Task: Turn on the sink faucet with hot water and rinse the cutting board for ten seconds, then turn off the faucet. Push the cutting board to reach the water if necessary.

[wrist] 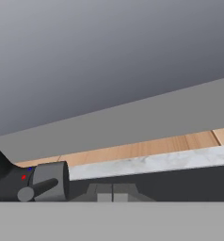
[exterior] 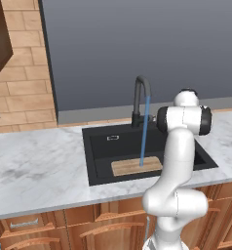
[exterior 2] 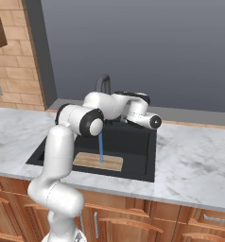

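Water [exterior: 144, 132] fell from the sink faucet [exterior: 140, 97] onto the cutting board [exterior: 136, 166]; beside the faucet's lever [wrist: 37, 188], the gripper [wrist: 113, 192] was clenched, apparently empty.

kitchen: marble counter [exterior: 40, 166], sink [exterior: 101, 146], wooden cabinets [exterior: 64, 229].
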